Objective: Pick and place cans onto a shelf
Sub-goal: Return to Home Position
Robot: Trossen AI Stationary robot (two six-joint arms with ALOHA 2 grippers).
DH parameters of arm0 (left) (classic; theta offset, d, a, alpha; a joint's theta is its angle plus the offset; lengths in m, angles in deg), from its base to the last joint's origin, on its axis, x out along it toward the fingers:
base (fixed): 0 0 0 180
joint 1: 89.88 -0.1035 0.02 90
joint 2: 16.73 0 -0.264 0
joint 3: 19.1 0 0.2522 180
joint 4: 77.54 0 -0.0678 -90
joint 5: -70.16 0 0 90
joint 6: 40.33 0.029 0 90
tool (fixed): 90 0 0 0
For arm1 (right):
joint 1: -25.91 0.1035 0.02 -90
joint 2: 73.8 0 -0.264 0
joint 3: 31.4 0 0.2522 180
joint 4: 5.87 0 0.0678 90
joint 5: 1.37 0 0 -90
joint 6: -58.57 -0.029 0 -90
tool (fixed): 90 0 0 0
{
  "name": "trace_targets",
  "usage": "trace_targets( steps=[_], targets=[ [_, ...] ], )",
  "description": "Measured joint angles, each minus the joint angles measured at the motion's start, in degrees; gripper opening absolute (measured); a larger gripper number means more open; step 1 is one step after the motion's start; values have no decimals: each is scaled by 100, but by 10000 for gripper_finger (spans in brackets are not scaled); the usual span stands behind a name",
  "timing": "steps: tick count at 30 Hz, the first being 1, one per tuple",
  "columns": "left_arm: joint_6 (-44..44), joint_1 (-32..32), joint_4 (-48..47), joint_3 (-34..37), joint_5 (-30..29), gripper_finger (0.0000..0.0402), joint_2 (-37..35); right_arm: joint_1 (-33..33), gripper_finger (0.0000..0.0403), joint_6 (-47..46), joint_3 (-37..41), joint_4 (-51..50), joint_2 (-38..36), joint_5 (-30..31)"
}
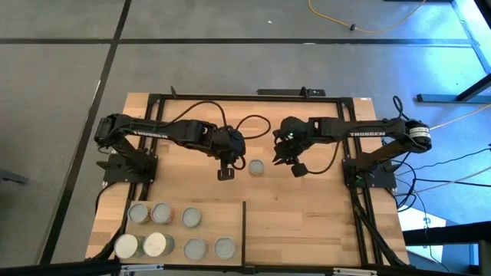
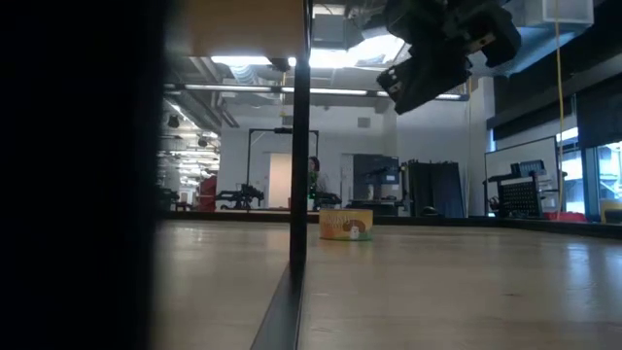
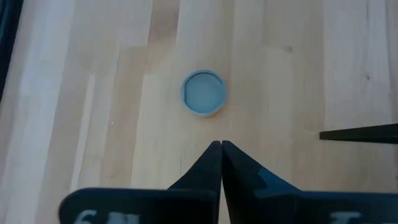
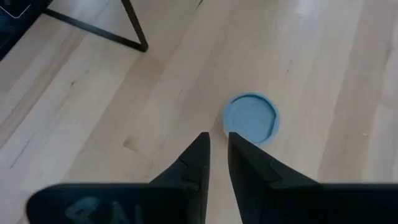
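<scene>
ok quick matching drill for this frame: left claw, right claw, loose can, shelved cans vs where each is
1 left claw
2 right claw
3 lone can
4 seven cans

A on the shelf
B on the tabletop, between the claws
C left of the lone can, high view
D right of the lone can, high view

Pairs: 1-C, 2-D, 3-B, 4-A

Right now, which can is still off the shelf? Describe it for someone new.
Look at the planked table, beyond the shelf on the left arm's side that holds seven cans. Midway between the left tool and right tool stands one can. It alone stands apart, grey-topped with a yellowish label.
</scene>
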Motion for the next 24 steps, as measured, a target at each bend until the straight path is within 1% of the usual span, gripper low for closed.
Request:
trace_targets(
  steps=[4, 9, 12, 15, 17, 21, 24],
  targets=[
    [-183, -78, 23, 0, 12, 14, 0, -2, 60, 0, 0, -25, -236, 99],
    [-363, -108, -18, 2, 5, 35, 141, -2, 60, -141, -4, -30, -568, 431],
    [-506, -183, 13, -5, 219, 46, 327, -2, 60, -357, -4, -28, -786, 626],
    [-456, -257, 175, 0, 506, 52, 604, -6, 60, -609, -7, -26, -1012, 647],
    [-68, -292, 244, 0, 632, 53, 745, -17, 60, -769, -7, -27, -1147, 638],
    [1461, -290, 420, 4, 595, 50, 1103, -48, 60, -907, -9, -69, -1449, 641],
    [2214, -286, 729, 0, 563, 49, 1356, -50, 60, -918, -9, -80, -1659, 728]
  ],
)
